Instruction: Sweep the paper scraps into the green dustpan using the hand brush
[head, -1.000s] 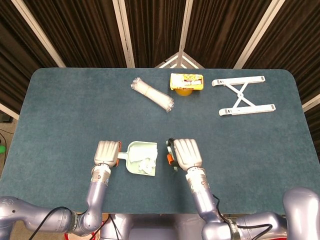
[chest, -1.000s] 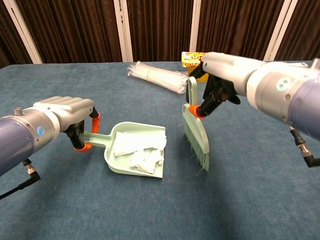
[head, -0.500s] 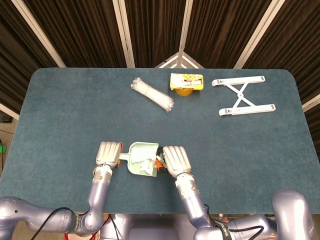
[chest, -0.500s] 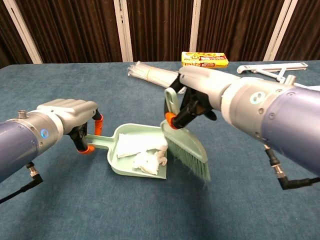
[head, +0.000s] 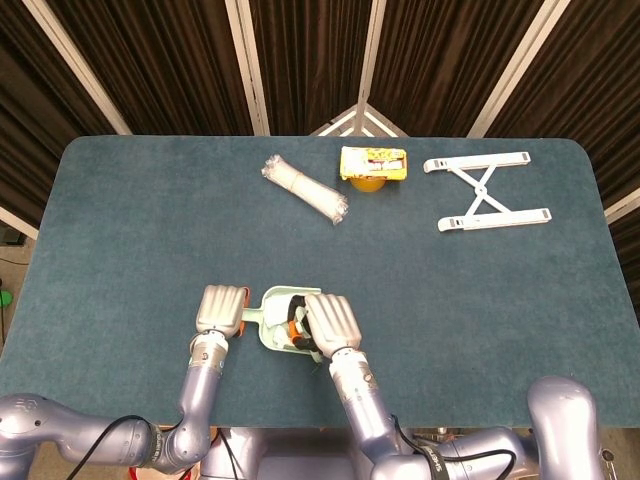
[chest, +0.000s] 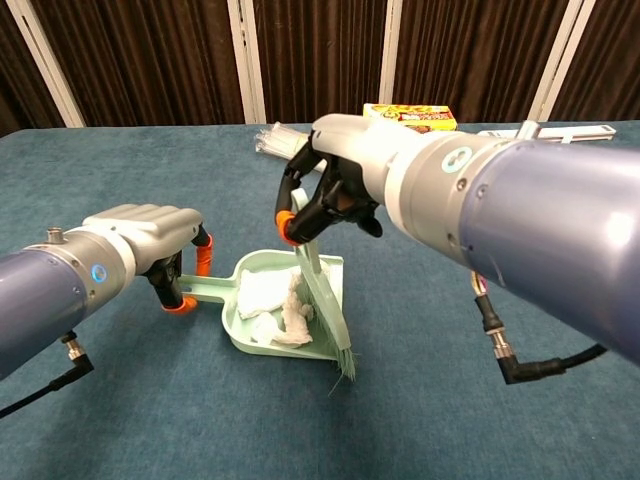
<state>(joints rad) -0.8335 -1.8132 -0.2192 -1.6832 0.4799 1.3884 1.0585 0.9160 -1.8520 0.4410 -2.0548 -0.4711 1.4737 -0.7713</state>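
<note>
The green dustpan (chest: 255, 336) (head: 277, 298) lies near the table's front edge with white paper scraps (chest: 272, 305) inside it. My left hand (chest: 150, 240) (head: 221, 308) grips its handle (chest: 200, 290) on the left. My right hand (chest: 345, 190) (head: 330, 322) holds the green hand brush (chest: 325, 300) by its handle, directly above the pan. The brush head stands inside the pan at its right side, bristles (chest: 342, 362) reaching past the pan's lip. In the head view my right hand covers the right part of the pan and most of the brush.
At the back of the table lie a clear bag of white sticks (head: 304, 189), a yellow snack box (head: 373, 163) and a white folding stand (head: 487, 190). The blue-green table top (head: 480, 300) stretches open to the right of my hands.
My right hand has swept the brush leftward, from beside the pan's right edge to over and into the pan. The left hand and pan shifted slightly right.
</note>
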